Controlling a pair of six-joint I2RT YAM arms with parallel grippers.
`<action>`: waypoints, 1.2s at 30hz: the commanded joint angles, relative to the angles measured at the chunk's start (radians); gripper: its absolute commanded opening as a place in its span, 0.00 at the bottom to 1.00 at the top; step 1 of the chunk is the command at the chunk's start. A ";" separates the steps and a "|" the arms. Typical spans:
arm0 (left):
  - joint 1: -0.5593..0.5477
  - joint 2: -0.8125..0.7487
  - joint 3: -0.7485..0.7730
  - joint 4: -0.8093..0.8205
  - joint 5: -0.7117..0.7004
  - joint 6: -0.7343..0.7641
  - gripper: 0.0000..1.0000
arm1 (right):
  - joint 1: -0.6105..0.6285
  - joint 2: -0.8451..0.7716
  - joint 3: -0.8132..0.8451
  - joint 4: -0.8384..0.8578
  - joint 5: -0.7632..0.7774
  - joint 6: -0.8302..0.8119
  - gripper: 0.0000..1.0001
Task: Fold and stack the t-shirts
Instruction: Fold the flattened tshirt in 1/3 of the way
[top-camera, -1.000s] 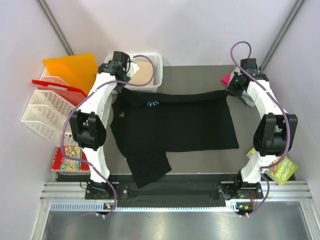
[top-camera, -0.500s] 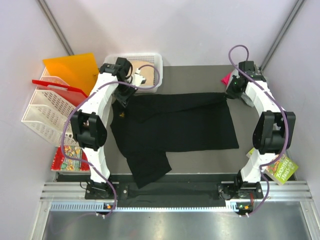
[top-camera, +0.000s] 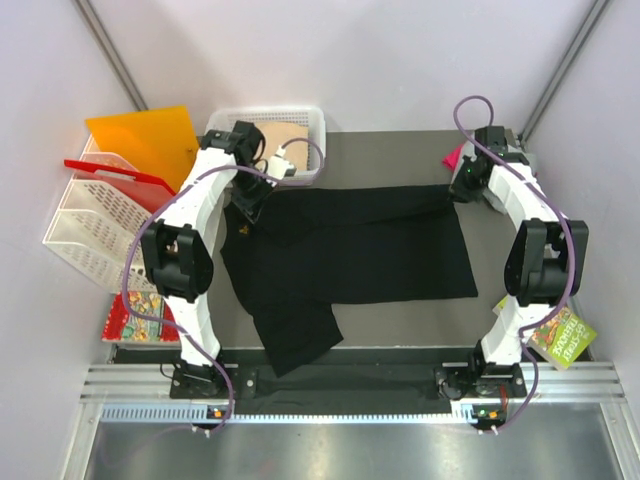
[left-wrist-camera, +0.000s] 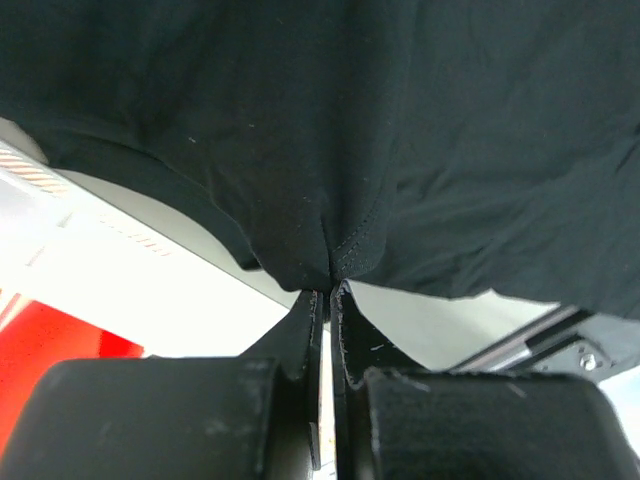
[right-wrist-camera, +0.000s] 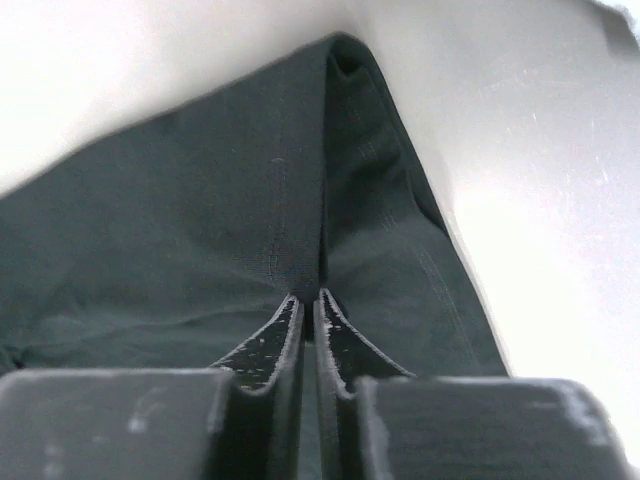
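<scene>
**Black t-shirt.** The black t-shirt (top-camera: 350, 245) is spread across the grey table (top-camera: 400, 155) between the two arms. Most of the cloth lies flat. Its far edge is raised at both ends, where the grippers hold it, and runs as a slightly sagging band from one gripper to the other. One sleeve points toward the near-left and reaches the near edge of the table.

**Left gripper.** The left gripper (left-wrist-camera: 327, 290) is clamped on the far-left end of the black t-shirt. In the left wrist view the two fingers (left-wrist-camera: 300, 335) stand almost together, with a stitched hem pinched at their tips – the cloth hangs in folds above them. From above, this gripper (top-camera: 250, 203) sits just in front of the white bin (top-camera: 312, 118).

**Right gripper.** The right gripper (right-wrist-camera: 308, 297) is clamped on the far-right end of the same t-shirt. In the right wrist view a fold of dark cloth rises from between the closed fingertips to a peak. From above, it (top-camera: 458, 190) sits at the shirt's far-right corner.

**Other shirts.** A tan t-shirt (top-camera: 287, 135) lies in the white bin. A small part of a pink t-shirt (top-camera: 452, 157) shows on the table – just beyond the right gripper.

**Surroundings.** An orange sheet (top-camera: 140, 135) and a white wire basket (top-camera: 85, 225) stand off the table to the left. A printed booklet (top-camera: 135, 315) lies by the left arm, and another (top-camera: 562, 338) by the right arm's base.
</scene>
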 joint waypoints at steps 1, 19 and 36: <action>0.002 -0.071 -0.083 -0.181 -0.004 0.085 0.00 | -0.002 -0.004 -0.008 0.005 0.018 -0.020 0.19; -0.003 -0.045 -0.131 -0.181 -0.046 0.085 0.13 | 0.272 0.140 0.217 -0.105 -0.049 -0.032 0.60; 0.019 -0.034 -0.100 -0.180 0.037 0.068 0.69 | 0.468 0.235 0.291 -0.054 -0.299 -0.020 0.55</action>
